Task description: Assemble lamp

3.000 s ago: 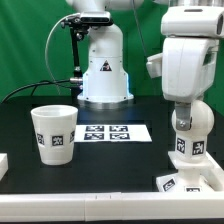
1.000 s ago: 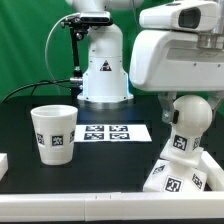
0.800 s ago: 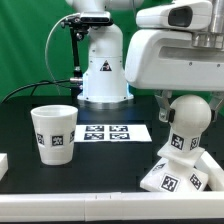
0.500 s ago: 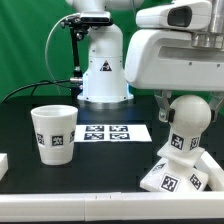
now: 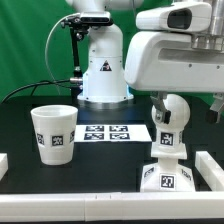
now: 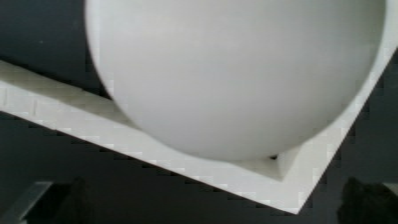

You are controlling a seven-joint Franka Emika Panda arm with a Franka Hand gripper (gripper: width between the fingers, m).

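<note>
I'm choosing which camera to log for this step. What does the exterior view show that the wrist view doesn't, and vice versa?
Exterior view only: the shade, the marker board, the robot pedestal, and the tags on the lamp parts. Wrist view only: a close look at the bulb from above. Both: the bulb and the base.

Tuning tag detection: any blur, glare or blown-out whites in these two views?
Exterior view: evenly lit, no glare. Tags on the shade, base and marker board stay contrasty. The white arm looks bright with little surface detail. Wrist view: the bulb fills the frame, too close, with soft edges and only a gentle grey shading. No tag is readable there.
</note>
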